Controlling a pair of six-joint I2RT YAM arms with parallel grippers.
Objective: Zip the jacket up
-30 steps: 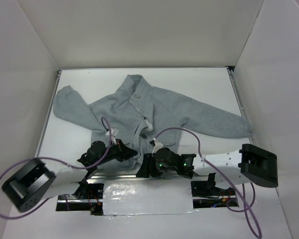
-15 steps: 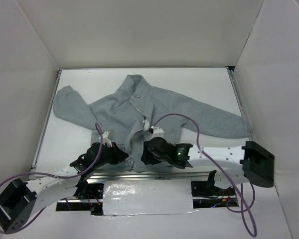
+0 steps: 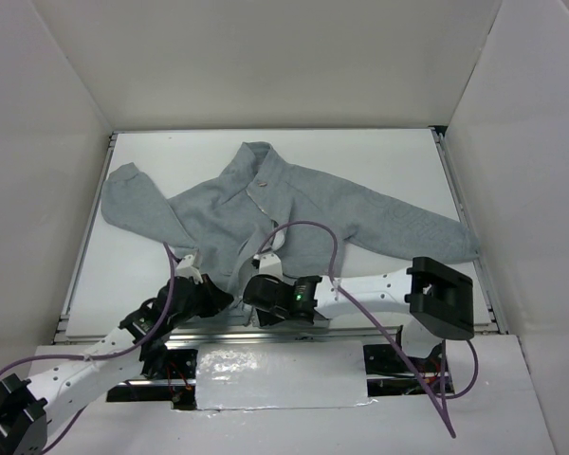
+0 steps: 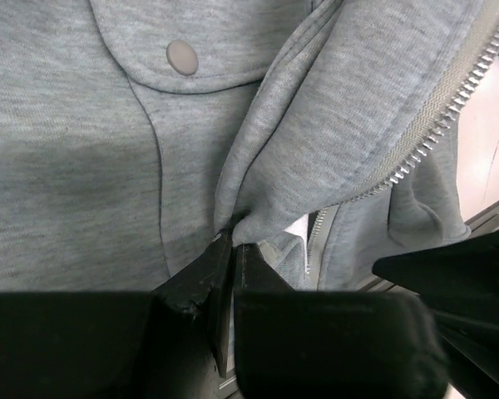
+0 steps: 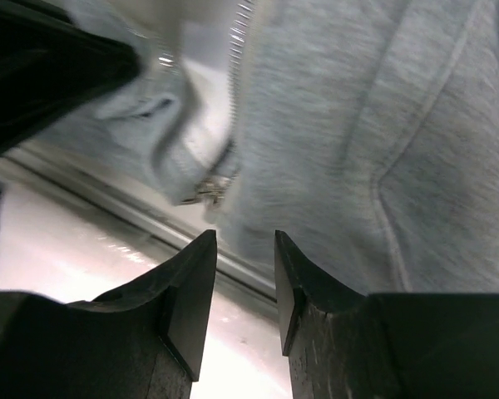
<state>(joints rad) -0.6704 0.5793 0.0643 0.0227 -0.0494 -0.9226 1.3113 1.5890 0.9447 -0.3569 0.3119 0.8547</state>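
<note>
Bare table point(image 3: 379, 152) along far edge; jacket point(image 3: 294, 204) sleeves near both side edges; left gripper point(image 4: 233, 243), right gripper point(image 5: 244, 241) crowd near edge

Plain light-grey jacket point(image 3: 294, 204), pale zipper point(image 4: 449, 108) with silver teeth, grey snap button point(image 4: 182, 56); white desk point(image 3: 389, 156); black fingers point(image 5: 187, 299); purple cables point(image 3: 303, 224)

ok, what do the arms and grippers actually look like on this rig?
Left arm and right arm: white links, black joint housings, a boxy black block at each elbow. A purple cable loops along each. Left gripper and right gripper: black, two wedge-shaped fingers. Green light on the right wrist.
</note>
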